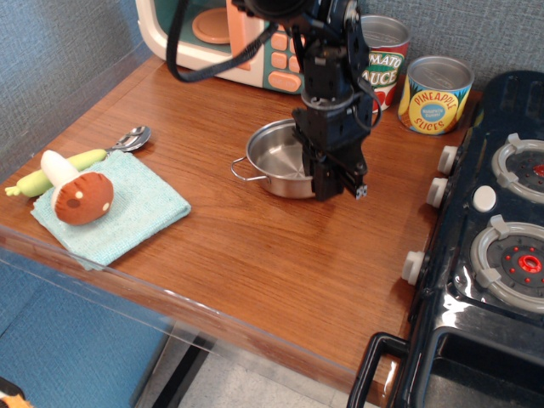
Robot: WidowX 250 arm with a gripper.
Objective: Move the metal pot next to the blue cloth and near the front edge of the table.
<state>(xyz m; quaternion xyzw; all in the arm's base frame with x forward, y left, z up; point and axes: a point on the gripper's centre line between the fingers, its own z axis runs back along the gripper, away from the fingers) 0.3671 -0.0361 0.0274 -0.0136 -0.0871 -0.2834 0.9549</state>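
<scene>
Currently my black gripper [338, 185] hangs over the right rim of the metal pot [285, 160], its fingers pointing down at the rim; from my feed I cannot tell whether the claw is spread or pinching the rim. The pot sits upright toward the back of the table [255, 255], well apart from the clear front edge, with its open mouth facing up. One thin wire loop handle sticks out to the left, toward the blue cloth [115, 208]; the opposite handle is hidden behind the arm, so the pot's handle-to-handle line seems to run roughly left to right along the table.

The blue cloth lies near the front left corner, well apart from the pot, carrying a brown toy mushroom [75, 192]. A yellow-green toy vegetable [51, 172] and a metal spoon [129, 138] rest along the cloth's back edge. Behind the pot, at the back edge, stand a toy microwave [223, 38], a tomato sauce can [382, 59] and a pineapple slices can [435, 93]. A black toy stove [493, 255] fills the right side.
</scene>
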